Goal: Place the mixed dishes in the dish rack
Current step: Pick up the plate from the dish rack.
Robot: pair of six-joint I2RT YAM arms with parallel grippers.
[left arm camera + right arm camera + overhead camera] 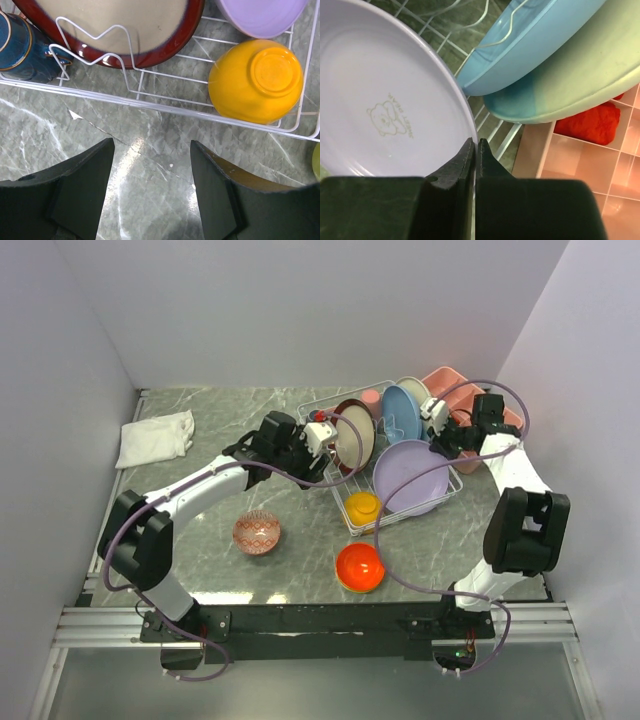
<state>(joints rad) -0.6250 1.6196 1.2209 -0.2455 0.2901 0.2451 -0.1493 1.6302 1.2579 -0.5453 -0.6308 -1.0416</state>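
The white wire dish rack holds a dark-red-rimmed plate, a blue plate, a cream plate, a pink cup, an upside-down orange-yellow bowl and a lavender plate. My right gripper is shut on the lavender plate's rim. My left gripper is open and empty over the table, just outside the rack's wire side. A navy cup stands in the rack. A patterned pink bowl and a red-orange bowl sit on the table.
A white folded cloth lies at the far left. A pink compartment tray stands right of the rack, with a red thing in it. Walls close in on both sides and the back.
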